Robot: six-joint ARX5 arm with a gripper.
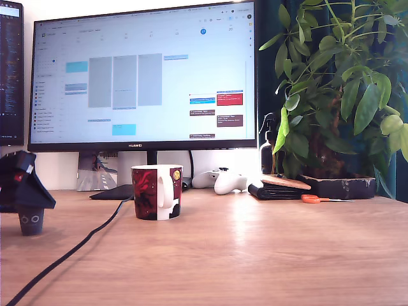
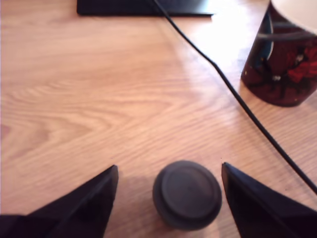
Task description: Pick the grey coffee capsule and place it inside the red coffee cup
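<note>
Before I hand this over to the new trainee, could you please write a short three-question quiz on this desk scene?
1. True or false: the gripper is shut on the grey coffee capsule.
2. In the exterior view, the red coffee cup stands on which side of the capsule: A) left, B) right?
3. What runs across the desk between capsule and cup?

Key: 1. False: fingers open on either side, apart from it. 2. B. 3. A black cable.

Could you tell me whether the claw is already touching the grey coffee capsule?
Apart. In the wrist view, bare wood shows on both sides between the grey coffee capsule and the open claw fingers straddling it.
</note>
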